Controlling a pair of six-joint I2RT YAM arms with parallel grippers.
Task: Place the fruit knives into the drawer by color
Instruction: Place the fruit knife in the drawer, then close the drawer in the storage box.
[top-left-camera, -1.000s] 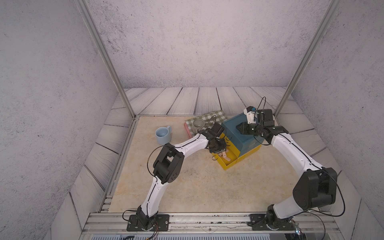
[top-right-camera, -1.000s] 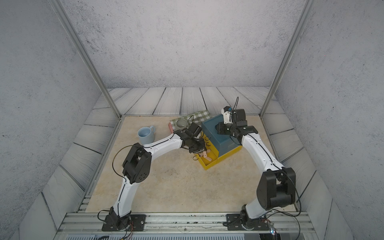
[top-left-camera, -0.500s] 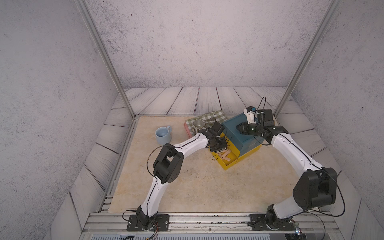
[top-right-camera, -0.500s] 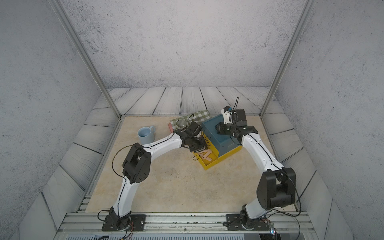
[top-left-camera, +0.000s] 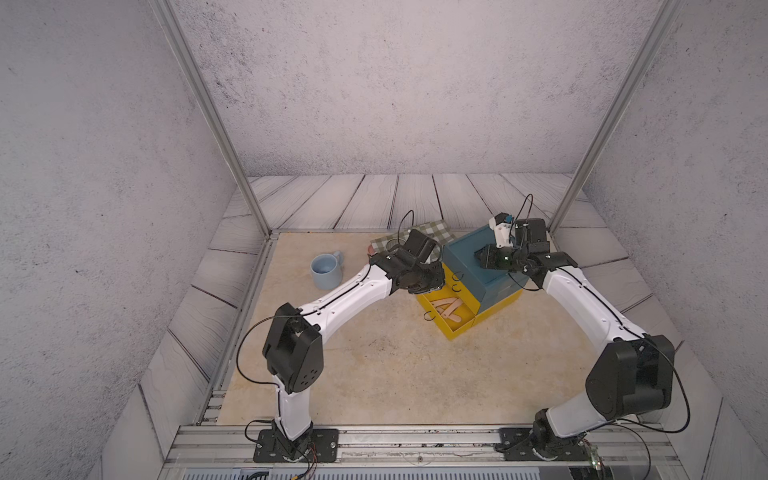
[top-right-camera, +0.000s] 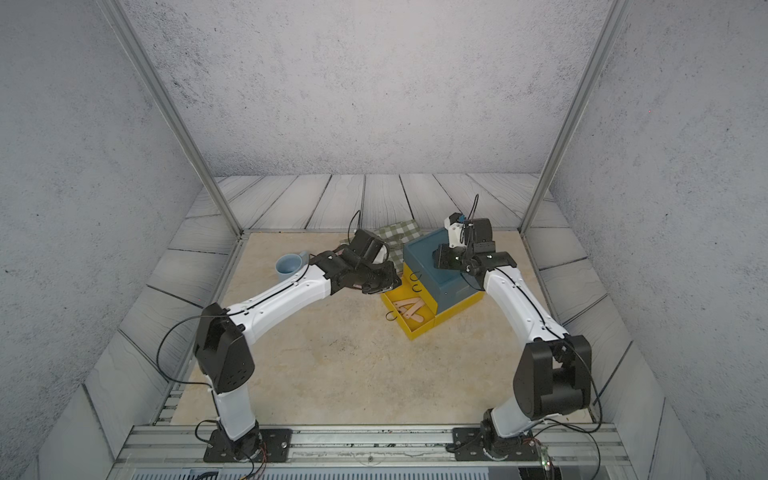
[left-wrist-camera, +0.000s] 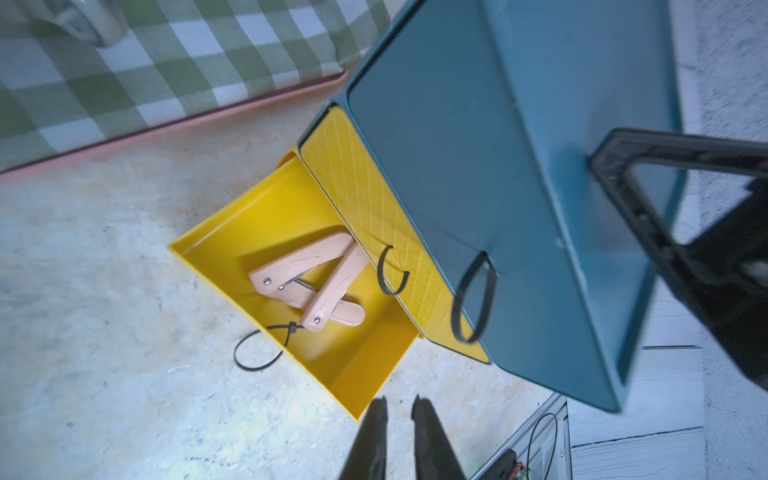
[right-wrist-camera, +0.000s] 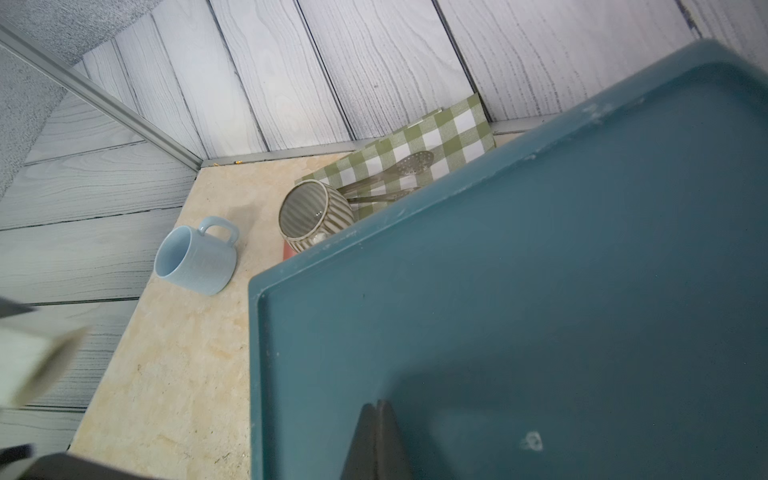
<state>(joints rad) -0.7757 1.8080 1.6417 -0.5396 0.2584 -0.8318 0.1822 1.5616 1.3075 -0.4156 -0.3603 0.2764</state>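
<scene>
The drawer (top-left-camera: 469, 255) (top-right-camera: 428, 259) is a small chest with a teal top and yellow lower fronts. Its lowest yellow drawer (left-wrist-camera: 365, 365) stands pulled out, with three peach-pink fruit knives (left-wrist-camera: 307, 264) lying crossed inside; they also show in both top views (top-left-camera: 449, 307) (top-right-camera: 411, 309). My left gripper (left-wrist-camera: 399, 401) hovers beside that drawer's front corner, its fingers a narrow gap apart with nothing between them. My right gripper (right-wrist-camera: 379, 403) is shut and empty, its tips over the chest's teal top (right-wrist-camera: 540, 291).
A pale blue mug (top-left-camera: 326, 270) (right-wrist-camera: 195, 259) stands left of the chest. Behind it lies a pink tray with a green checked cloth (left-wrist-camera: 124, 75) (top-left-camera: 436, 230), a striped cup (right-wrist-camera: 313, 214) and metal spoons (right-wrist-camera: 395, 166). Black ring pulls (left-wrist-camera: 390, 270) hang on the drawer fronts.
The left gripper's fingers have drawn closer together. The right gripper has closed fully. The left gripper has risen, while the right arm has stayed almost where it was.
</scene>
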